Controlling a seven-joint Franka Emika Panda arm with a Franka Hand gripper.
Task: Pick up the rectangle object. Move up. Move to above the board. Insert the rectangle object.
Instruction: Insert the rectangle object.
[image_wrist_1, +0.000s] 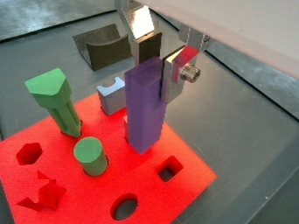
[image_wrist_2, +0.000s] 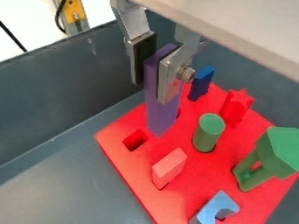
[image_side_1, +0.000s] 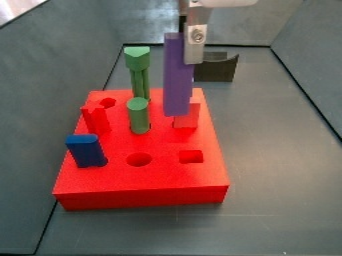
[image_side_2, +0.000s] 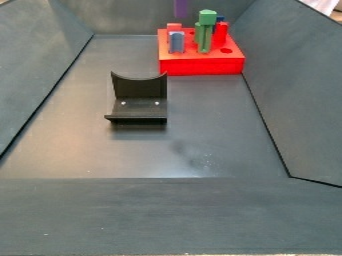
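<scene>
The rectangle object (image_wrist_1: 145, 105) is a tall purple post, held upright in the air with its lower end well above the red board (image_wrist_1: 193, 179). My gripper (image_wrist_1: 156, 59) is over the board, shut on the post's top, one silver finger flat on each side. Both wrist views show this grip; the post (image_wrist_2: 162, 92) and gripper (image_wrist_2: 155, 54) appear there too. In a side view the post (image_side_1: 175, 72) hangs above the board (image_side_1: 140, 180) with the gripper (image_side_1: 187, 38) at its top. The far side view shows the board (image_side_2: 201, 62) small.
On the board stand a tall green peg (image_wrist_1: 55, 101), a shorter green cylinder (image_wrist_1: 90, 156), a grey-blue notched block (image_wrist_1: 111, 94), a pink block (image_wrist_2: 169, 166), a red star piece (image_wrist_2: 239, 105) and a dark blue block (image_side_1: 86, 149). The dark fixture (image_side_2: 138, 98) stands on the floor.
</scene>
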